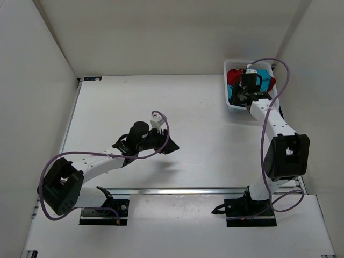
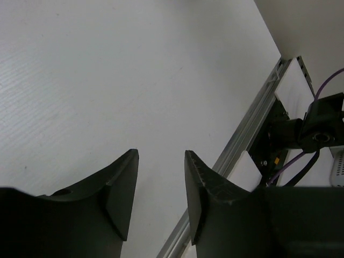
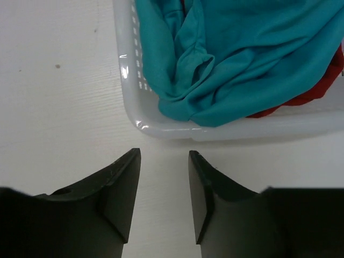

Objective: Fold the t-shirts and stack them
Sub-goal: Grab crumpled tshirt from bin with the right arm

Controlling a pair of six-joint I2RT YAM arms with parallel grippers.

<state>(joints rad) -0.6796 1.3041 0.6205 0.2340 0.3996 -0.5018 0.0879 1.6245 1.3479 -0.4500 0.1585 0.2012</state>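
A crumpled teal t-shirt (image 3: 242,64) (image 1: 263,77) fills the white mesh basket (image 3: 127,80) (image 1: 228,102) at the table's far right. A dark red t-shirt (image 3: 314,94) (image 1: 233,74) lies bunched partly under and beside it. My right gripper (image 3: 164,151) (image 1: 242,98) hovers over bare table just short of the basket's near rim, open with nothing between its fingers. My left gripper (image 2: 161,153) (image 1: 171,145) hangs open and empty above the middle of the table, far from the basket.
The white table (image 1: 134,102) is closed in by white walls at the left, back and right. An aluminium rail (image 1: 188,191) (image 2: 242,140) runs along the near edge by the arm bases. Purple cables (image 1: 266,129) loop off both arms.
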